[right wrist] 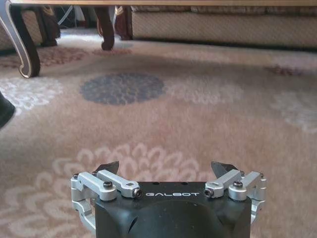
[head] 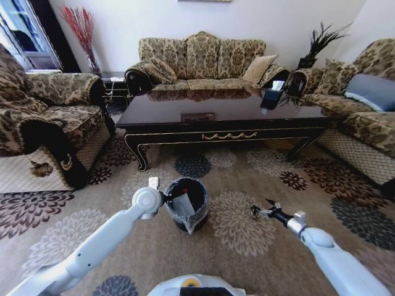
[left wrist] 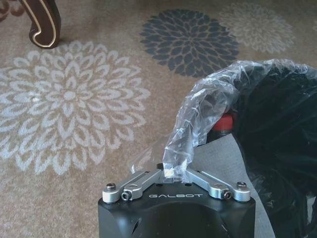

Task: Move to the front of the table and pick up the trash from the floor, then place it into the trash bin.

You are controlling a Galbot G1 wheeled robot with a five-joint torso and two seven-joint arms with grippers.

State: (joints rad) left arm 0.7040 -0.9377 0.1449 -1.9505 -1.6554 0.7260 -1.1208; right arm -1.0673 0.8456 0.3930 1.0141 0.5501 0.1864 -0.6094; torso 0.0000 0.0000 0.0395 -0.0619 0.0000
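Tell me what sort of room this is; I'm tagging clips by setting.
Most likely a home living room: patterned sofas ring a low dark table on a flowered carpet. The left gripper holds the bin's clear liner at the rim; the right gripper hangs open.

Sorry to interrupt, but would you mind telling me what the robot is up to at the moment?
The robot faces the table, clearing litter off the carpet. Its left gripper is shut on the clear liner, right at the rim of the trash bin. A red-capped item already lies inside. The right gripper hangs open and empty, low over the carpet to the bin's right.
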